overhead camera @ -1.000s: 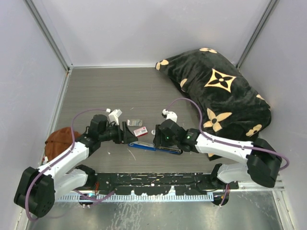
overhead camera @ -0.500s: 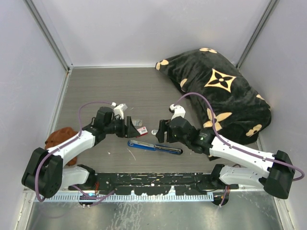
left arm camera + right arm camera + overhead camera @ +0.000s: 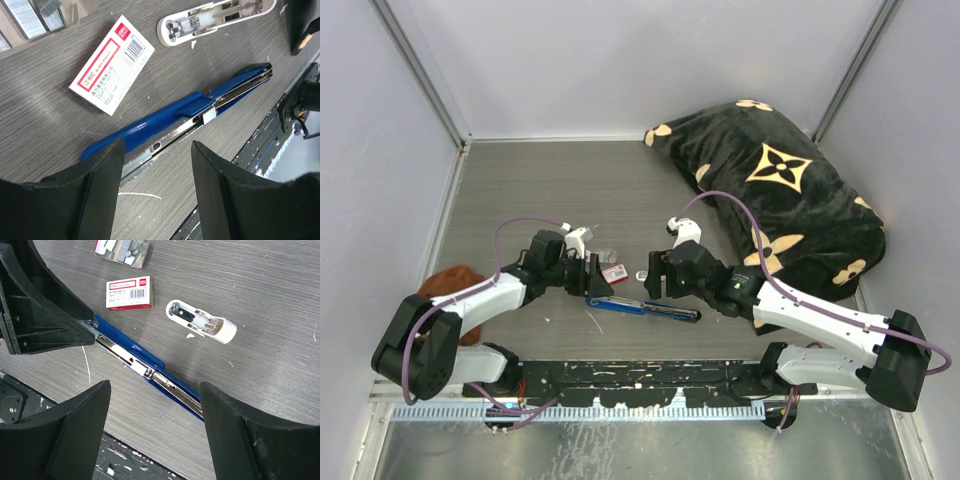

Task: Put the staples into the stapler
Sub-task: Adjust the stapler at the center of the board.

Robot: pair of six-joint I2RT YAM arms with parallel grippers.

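Stapler laid open on bench; staples not yet settled.
Left claw and right claw hang released above it; next, the left one should settle the staples in the stapler and close it.

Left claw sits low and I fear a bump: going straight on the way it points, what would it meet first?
Probably the stapler, lying opened out just ahead of the left claw; how near is unclear.
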